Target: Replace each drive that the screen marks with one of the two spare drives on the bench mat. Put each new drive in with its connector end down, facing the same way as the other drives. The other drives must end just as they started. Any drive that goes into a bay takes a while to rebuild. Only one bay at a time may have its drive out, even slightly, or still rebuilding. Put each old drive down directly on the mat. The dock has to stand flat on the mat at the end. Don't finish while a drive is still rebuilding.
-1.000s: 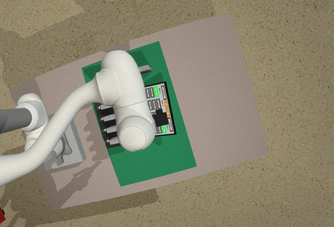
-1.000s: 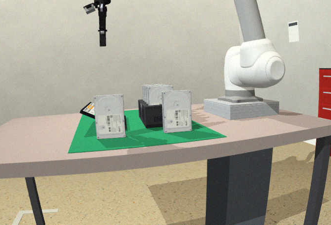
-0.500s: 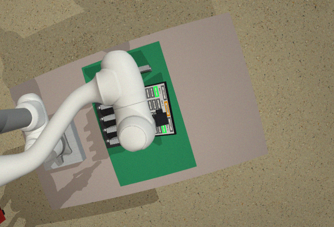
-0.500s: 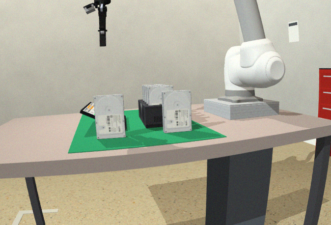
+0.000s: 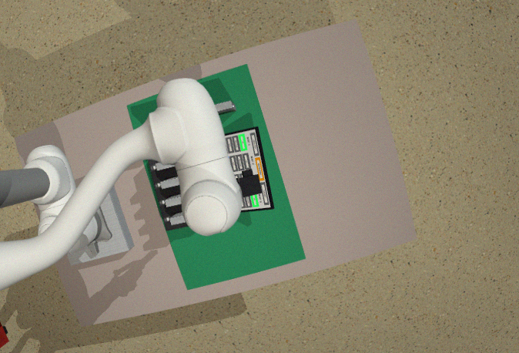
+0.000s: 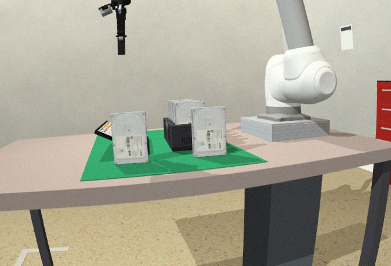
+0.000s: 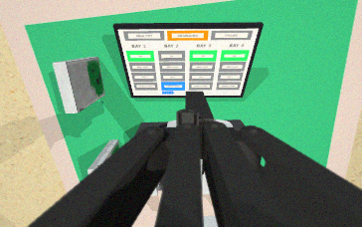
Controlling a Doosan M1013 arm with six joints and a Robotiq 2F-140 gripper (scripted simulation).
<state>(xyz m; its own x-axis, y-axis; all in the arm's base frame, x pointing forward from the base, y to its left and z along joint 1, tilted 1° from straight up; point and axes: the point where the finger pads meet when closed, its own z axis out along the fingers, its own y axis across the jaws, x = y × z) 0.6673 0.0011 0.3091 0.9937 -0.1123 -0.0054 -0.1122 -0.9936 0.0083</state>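
Four drives (image 5: 175, 218) (image 6: 186, 111) (image 7: 228, 122) are sitting upright in the dock (image 5: 172, 208) (image 6: 180, 141) (image 7: 149, 124), and two more stand on the green mat (image 5: 243, 257) (image 6: 170, 157) (image 7: 298, 100), so nothing's out of a bay as far as I can see. On the screen (image 5: 259, 168) (image 6: 101, 125) (image 7: 189, 60) bays 1, 3 and 4 are lit green, while bay 2 has a blue box low down with a little blue bar under it, plus orange up top. I read that as bay 2 rebuilding, which is probably why I've got the arm parked up high, hands off everything.

Claw's narrow, pinched right together with nothing in it. The gripper (image 6: 121, 51) (image 7: 194, 106) hangs well above the dock, which makes sense: nobody wants a neighbour nudged now, since even a slight lift counts as a second bay out.

Loose ones: the drive nearer the screen (image 5: 226, 106) (image 6: 129, 137) (image 7: 80, 85) and the drive nearer the robot's base (image 6: 209, 131) (image 7: 104, 156) both stand on edge, directly on the mat, apart from the dock. Can't tell which is old or spare, tbh. My call is wait for bay 2 to go green, then recheck for marks before touching anything.
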